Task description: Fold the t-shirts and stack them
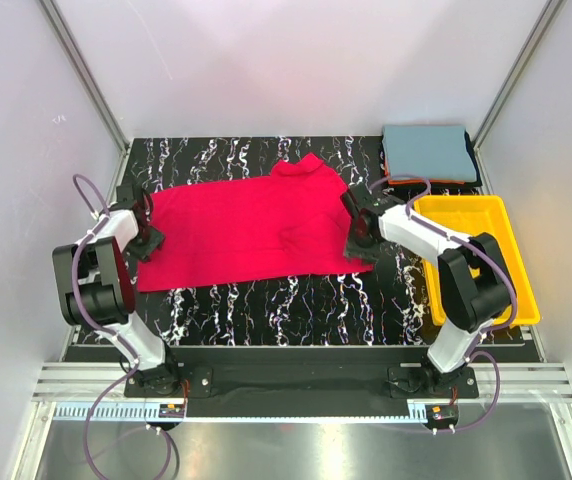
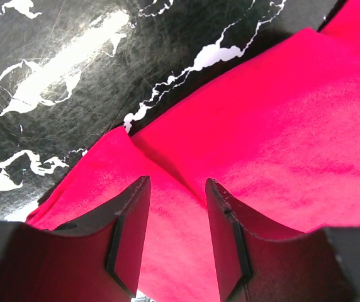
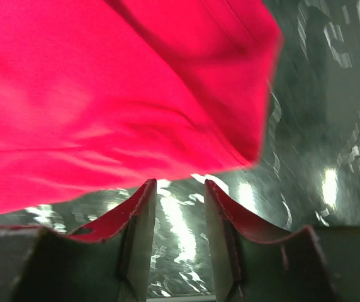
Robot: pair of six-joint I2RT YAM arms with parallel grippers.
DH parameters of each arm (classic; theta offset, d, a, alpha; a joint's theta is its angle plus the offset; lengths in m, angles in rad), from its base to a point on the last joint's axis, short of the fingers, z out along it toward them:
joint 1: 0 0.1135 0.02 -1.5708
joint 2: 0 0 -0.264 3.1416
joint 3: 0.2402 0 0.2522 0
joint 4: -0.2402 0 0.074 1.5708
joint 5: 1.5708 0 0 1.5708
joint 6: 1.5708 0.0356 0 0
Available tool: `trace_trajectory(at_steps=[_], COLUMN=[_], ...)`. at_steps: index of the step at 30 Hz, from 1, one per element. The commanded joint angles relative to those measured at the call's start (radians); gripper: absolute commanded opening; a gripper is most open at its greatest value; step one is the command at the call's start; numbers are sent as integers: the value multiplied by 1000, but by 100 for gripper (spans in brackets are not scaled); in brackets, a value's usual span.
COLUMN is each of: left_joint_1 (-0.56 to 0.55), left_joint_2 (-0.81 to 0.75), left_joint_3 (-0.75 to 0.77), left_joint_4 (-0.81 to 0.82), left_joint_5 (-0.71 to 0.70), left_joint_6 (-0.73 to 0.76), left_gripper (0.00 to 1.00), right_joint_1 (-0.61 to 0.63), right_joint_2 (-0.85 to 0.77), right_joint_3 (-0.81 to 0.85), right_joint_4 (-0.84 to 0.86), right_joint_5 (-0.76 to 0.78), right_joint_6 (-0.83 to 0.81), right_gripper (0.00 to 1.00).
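Note:
A bright red t-shirt (image 1: 251,225) lies spread flat across the black marbled table. My left gripper (image 1: 147,236) sits at its left edge. In the left wrist view the gripper (image 2: 177,182) is open, with red cloth (image 2: 274,126) and a fold ridge under the gap. My right gripper (image 1: 358,236) sits at the shirt's right edge. In the right wrist view it (image 3: 177,182) is open over bare table, and the shirt's hem (image 3: 136,94) lies just beyond the tips. A folded grey-blue t-shirt (image 1: 428,150) lies at the back right on thin orange and dark folded ones (image 1: 434,182).
A yellow plastic tray (image 1: 511,255) stands along the right side of the table, beside the right arm. White walls and metal posts close in the back and sides. The black marbled table (image 1: 296,300) shows in front of the red shirt.

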Motion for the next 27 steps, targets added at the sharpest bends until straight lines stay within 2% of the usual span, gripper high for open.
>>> trace_trajectory(at_steps=[1,8,14,21,27], left_joint_1=[3,-2,-62,-73,-77], left_joint_2=[29,-3,-207,-339,-338], left_joint_3=[46,48,51,-121,-225], left_joint_4=[-13,-22,-31,10,81], left_joint_5=[-22,-26,-161,41,187], left_joint_6=[34,45,83,36,-19], left_gripper=[46,46,47,43,36], right_joint_1=[-15,-40,-40,-40,-40], right_joint_2=[-67,-102,-87,-140,-122], right_joint_3=[-73,-191,-208,-233,-210], right_joint_4=[-5,57,81,109,115], right_joint_5=[62,62,125,115,96], right_joint_6=[115,214,205,200,197], right_gripper=[44,43,41,41,41])
